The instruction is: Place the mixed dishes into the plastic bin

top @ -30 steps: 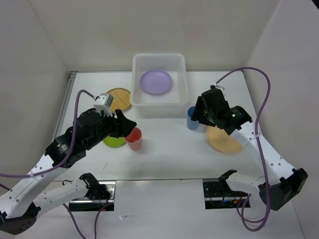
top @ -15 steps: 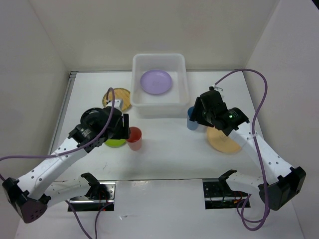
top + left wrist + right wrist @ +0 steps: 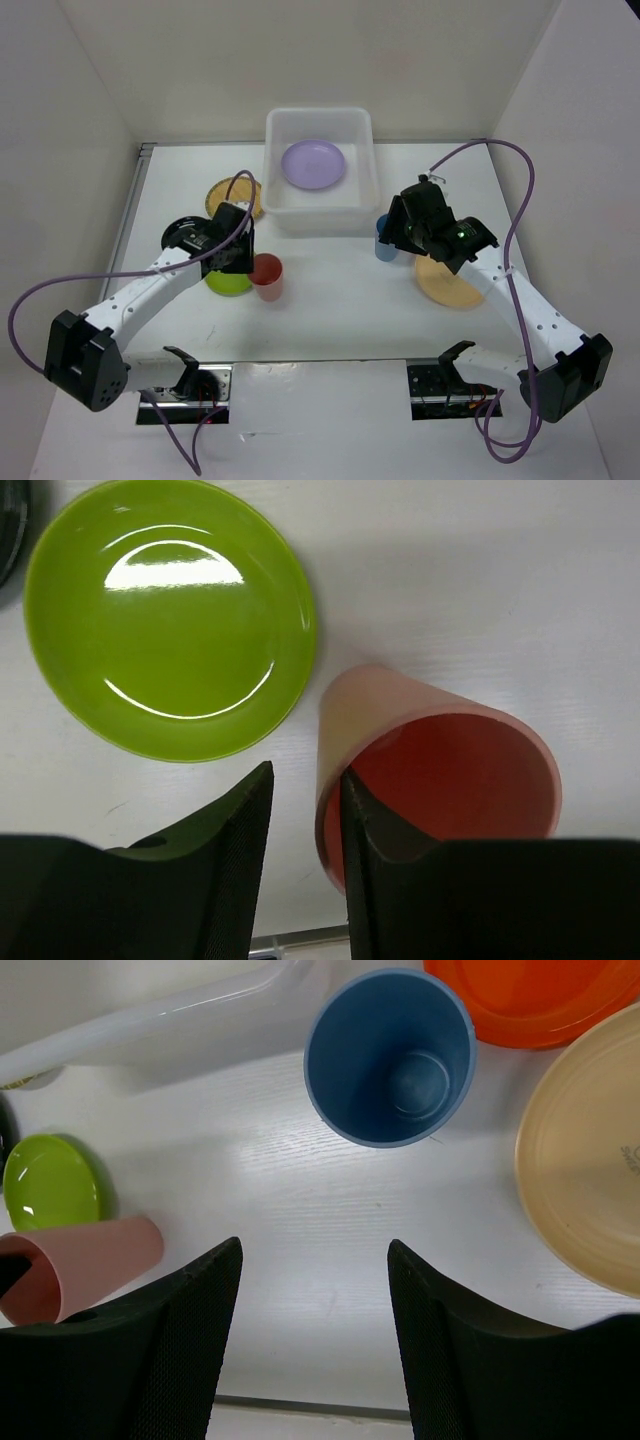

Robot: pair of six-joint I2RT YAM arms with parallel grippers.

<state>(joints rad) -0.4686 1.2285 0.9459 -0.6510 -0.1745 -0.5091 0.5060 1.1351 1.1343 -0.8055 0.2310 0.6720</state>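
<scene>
1. Pink-red cup (image 3: 440, 770) stands upright, well short of the bin. My left gripper (image 3: 305, 772) straddles its rim, fingers narrowly parted, not yet pinching.
2. Step in hand: grasping this cup. Next, I judge: close, lift, carry forward.
3. Right gripper (image 3: 313, 1250) spread wide, near blue cup (image 3: 390, 1060).
4. Plastic bin (image 3: 320, 112), farthest, holds lavender plate (image 3: 313, 164).

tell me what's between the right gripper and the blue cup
Only bare table lies between the right gripper and the blue cup, as the right wrist view shows.
</scene>
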